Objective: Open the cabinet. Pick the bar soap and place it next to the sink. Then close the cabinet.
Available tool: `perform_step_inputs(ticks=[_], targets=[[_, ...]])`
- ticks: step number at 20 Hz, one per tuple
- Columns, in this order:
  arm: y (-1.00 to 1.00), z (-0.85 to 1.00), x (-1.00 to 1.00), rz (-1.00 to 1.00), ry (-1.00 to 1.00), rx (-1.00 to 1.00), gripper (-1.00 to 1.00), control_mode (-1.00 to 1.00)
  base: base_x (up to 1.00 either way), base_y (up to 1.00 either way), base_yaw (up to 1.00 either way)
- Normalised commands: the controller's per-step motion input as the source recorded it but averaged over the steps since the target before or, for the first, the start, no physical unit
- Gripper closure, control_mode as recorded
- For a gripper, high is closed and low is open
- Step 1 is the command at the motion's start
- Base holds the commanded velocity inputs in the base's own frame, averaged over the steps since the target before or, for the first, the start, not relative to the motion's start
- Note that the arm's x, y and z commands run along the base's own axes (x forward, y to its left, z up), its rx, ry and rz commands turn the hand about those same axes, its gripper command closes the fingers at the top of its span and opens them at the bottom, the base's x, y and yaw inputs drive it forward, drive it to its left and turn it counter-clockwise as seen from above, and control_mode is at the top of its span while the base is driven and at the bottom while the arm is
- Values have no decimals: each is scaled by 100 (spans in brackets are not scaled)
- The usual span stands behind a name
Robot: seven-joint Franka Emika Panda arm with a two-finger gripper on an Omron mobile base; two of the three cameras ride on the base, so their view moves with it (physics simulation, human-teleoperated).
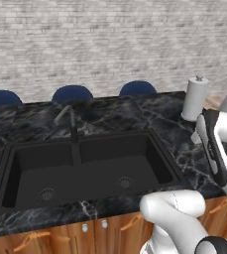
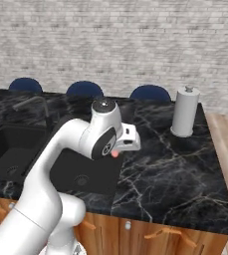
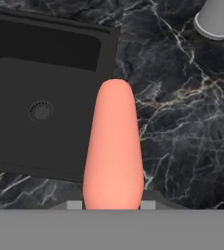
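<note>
My gripper (image 3: 111, 205) is shut on the salmon-pink bar soap (image 3: 113, 146), which sticks out lengthwise between the fingers. It hangs over the black marble counter (image 3: 182, 127), just past the right rim of the matte-black sink (image 3: 45, 44). From the right base view, a small piece of the soap (image 2: 115, 153) shows under the white hand, above the sink's right edge (image 2: 93, 172). The sink (image 1: 16, 149) has two round drains. The wall cabinet is out of view.
A white paper towel roll (image 1: 195, 98) (image 2: 184, 111) stands at the counter's back right. A grey faucet (image 1: 70, 119) rises behind the sink. Blue chair backs (image 1: 72, 93) line the far side. Wooden drawer fronts (image 1: 85, 233) run below the counter's front edge.
</note>
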Motion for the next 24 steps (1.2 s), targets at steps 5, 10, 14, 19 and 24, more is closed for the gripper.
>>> perform_step_inputs(ticks=[5,10,14,19,24], targets=[[0,-26,6,11,0,0,100,-100,0,0,0],[0,-34,0,7,0,-1,100,-100,0,0,0],[0,-27,1,2,3,-4,100,-100,0,0,0],[1,-20,14,0,18,-6,100,-100,0,0,0],[0,-14,22,1,18,-1,100,-100,0,0,0]])
